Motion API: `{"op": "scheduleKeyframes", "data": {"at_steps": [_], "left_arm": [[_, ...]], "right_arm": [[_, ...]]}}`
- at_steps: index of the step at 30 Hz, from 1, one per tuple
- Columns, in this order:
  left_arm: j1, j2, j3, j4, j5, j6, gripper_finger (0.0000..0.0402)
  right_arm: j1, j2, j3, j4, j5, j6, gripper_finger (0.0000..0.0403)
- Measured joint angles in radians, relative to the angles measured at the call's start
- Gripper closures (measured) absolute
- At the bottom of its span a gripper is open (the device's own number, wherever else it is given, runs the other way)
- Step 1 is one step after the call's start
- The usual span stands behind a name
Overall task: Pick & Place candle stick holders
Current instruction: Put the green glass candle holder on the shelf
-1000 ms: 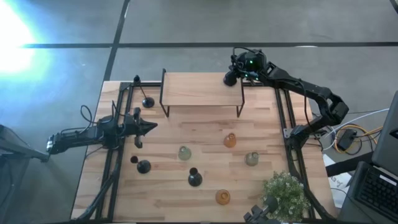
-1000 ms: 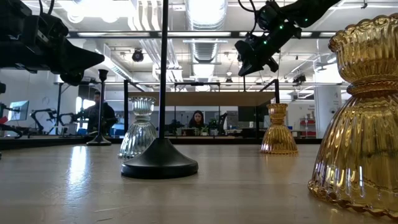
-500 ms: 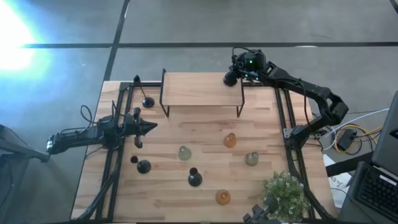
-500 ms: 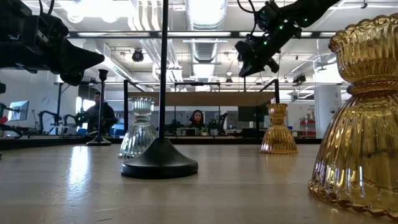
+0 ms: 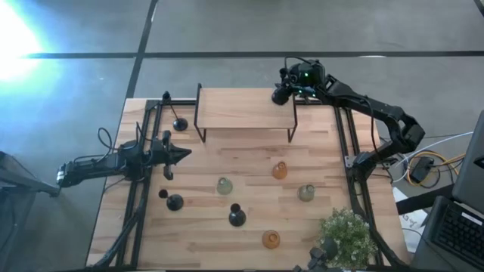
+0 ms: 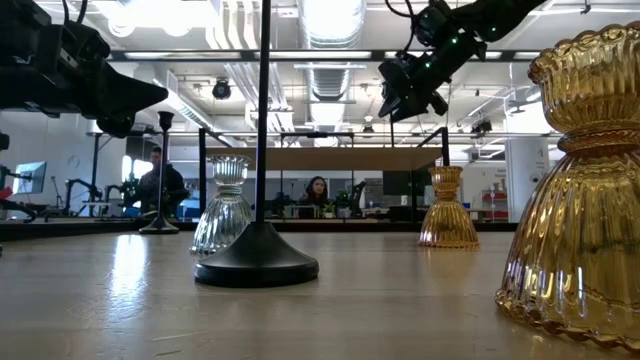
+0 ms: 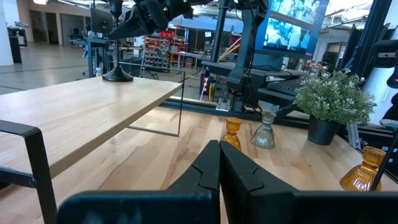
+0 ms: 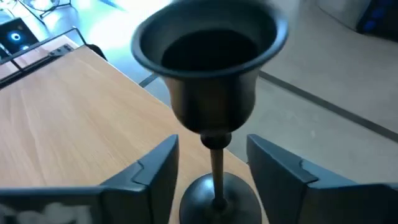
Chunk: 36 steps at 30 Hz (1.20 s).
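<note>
My right gripper (image 5: 281, 94) is open at the far right end of the raised wooden shelf (image 5: 246, 110). Its fingers (image 8: 158, 168) stand on either side of the thin stem (image 8: 216, 163) of a black candle stick holder (image 8: 205, 74), apart from it. The holder stands upright on its round base on the shelf (image 7: 118, 74). My left gripper (image 5: 185, 154) hovers shut over the table's left side. Three other black holders (image 5: 179, 125) (image 5: 175, 202) (image 5: 237, 217), two amber ones (image 5: 280, 171) (image 5: 271, 239) and two pale-green ones (image 5: 224, 185) (image 5: 305, 193) stand on the table.
A green potted plant (image 5: 348, 234) stands at the near right corner. The shelf rests on thin black legs (image 5: 201, 130). Black frame rails (image 5: 140, 196) run along both table sides. People sit in the room beyond the table (image 6: 318, 192).
My right gripper has opened and let go of the black holder's stem; the holder stays upright on the shelf. The gripper has tipped slightly upward.
</note>
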Motion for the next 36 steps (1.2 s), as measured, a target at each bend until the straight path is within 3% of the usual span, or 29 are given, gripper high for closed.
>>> {"op": "scheduleKeyframes", "data": {"at_steps": [6, 14, 22, 25, 30, 36], "left_arm": [[0.0, 0.0, 0.0, 0.0, 0.0, 0.0, 0.0396], [0.0, 0.0, 0.0, 0.0, 0.0, 0.0, 0.0396], [0.0, 0.0, 0.0, 0.0, 0.0, 0.0, 0.0396], [0.0, 0.0, 0.0, 0.0, 0.0, 0.0, 0.0396], [0.0, 0.0, 0.0, 0.0, 0.0, 0.0, 0.0396], [0.0, 0.0, 0.0, 0.0, 0.0, 0.0, 0.0396]], "right_arm": [[-0.007, -0.06, 0.001, -0.054, 0.001, -0.014, 0.0179], [-0.01, -0.182, 0.001, -0.246, -0.008, -0.02, 0.0164], [-0.008, -0.342, 0.001, -0.379, -0.33, 0.028, 0.0176], [0.009, -0.41, 0.003, -0.447, -0.377, 0.053, 0.0187], [0.082, -0.513, 0.038, -0.606, -0.377, 0.09, 0.0207], [0.267, -0.595, 0.086, -0.766, -0.319, 0.275, 0.0234]]}}
